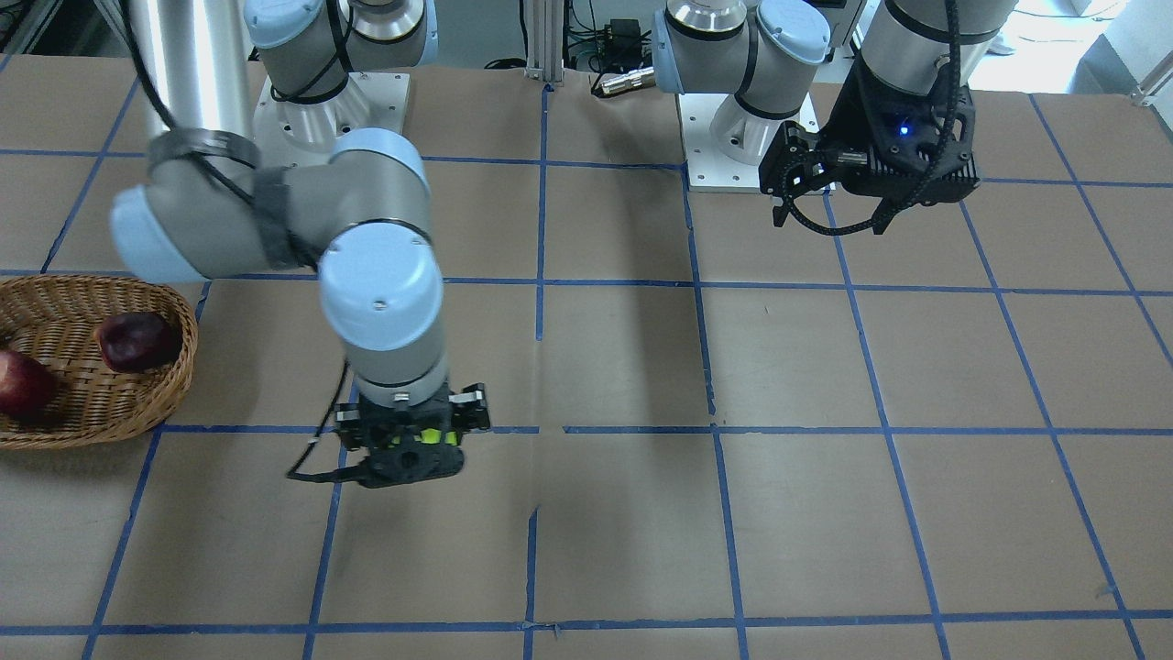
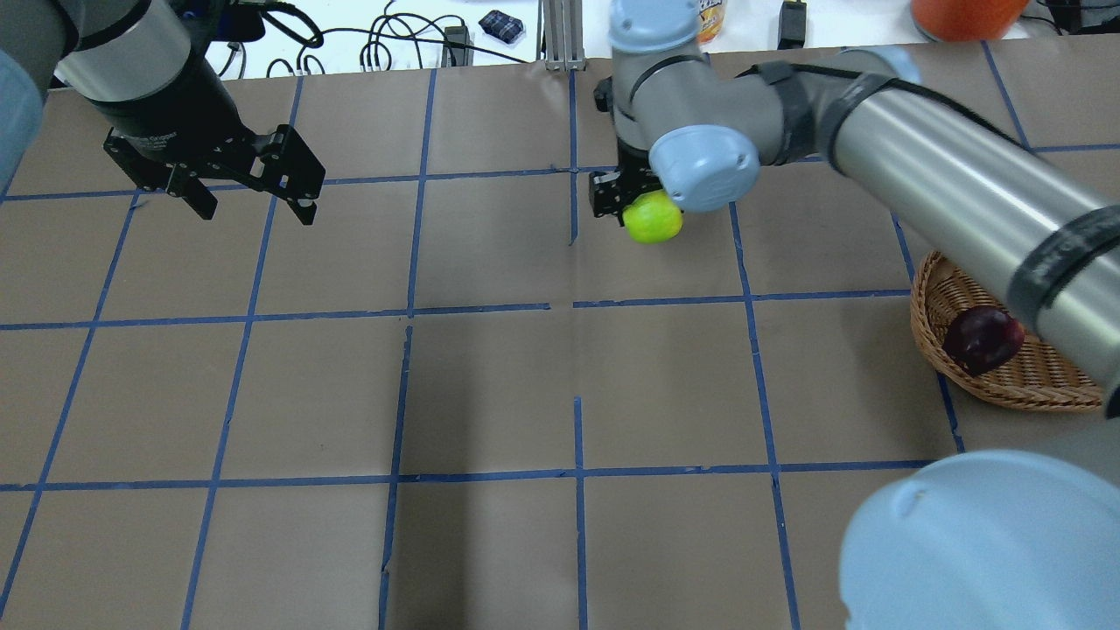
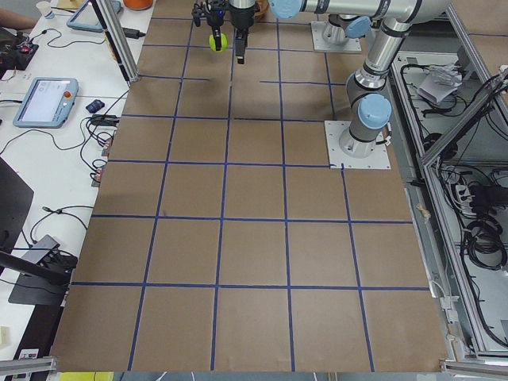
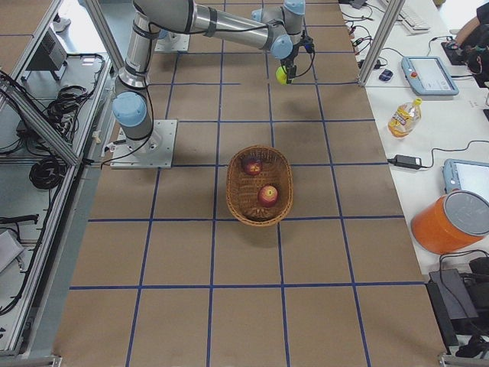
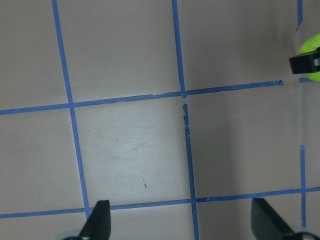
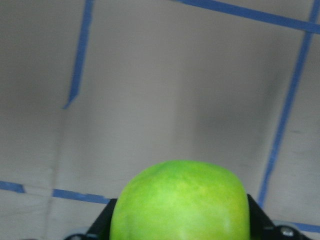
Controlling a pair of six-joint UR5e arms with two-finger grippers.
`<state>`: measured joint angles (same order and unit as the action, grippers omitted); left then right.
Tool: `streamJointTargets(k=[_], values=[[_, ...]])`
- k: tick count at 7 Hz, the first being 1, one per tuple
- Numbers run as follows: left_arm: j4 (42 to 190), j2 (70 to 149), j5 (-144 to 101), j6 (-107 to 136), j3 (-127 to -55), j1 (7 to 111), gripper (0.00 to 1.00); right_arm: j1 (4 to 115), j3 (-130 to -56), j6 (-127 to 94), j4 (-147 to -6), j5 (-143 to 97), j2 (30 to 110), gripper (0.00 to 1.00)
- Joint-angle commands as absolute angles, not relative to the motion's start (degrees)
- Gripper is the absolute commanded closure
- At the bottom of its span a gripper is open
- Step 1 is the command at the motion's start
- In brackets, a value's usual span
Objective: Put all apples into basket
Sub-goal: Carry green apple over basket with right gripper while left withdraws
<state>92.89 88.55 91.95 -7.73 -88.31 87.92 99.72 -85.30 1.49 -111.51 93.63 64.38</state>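
My right gripper (image 2: 643, 206) is shut on the yellow-green apple (image 2: 653, 219) and holds it above the table, left of the basket in the overhead view. The apple fills the bottom of the right wrist view (image 6: 180, 205) and shows through the gripper (image 1: 412, 451) in the front view. The wicker basket (image 2: 927, 324) holds the maroon apple (image 2: 982, 339) and the red apple (image 4: 267, 196); both also show in the front view, maroon (image 1: 137, 341) and red (image 1: 23, 383). My left gripper (image 2: 255, 210) is open and empty, high over the table's other side.
The arms' white base plates (image 1: 733, 174) sit at the table's robot edge. A side bench along the far edge holds an orange bucket (image 4: 451, 222), a bottle (image 4: 403, 116) and tablets. My right arm's long link (image 2: 962, 201) crosses over the basket.
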Motion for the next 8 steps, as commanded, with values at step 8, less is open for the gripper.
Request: streamJointTargets(k=[8], values=[[92.99, 89.03, 91.23, -7.56, -88.42, 88.07, 0.00, 53.80, -108.09, 55.98, -123.30, 92.38, 76.99, 0.42]])
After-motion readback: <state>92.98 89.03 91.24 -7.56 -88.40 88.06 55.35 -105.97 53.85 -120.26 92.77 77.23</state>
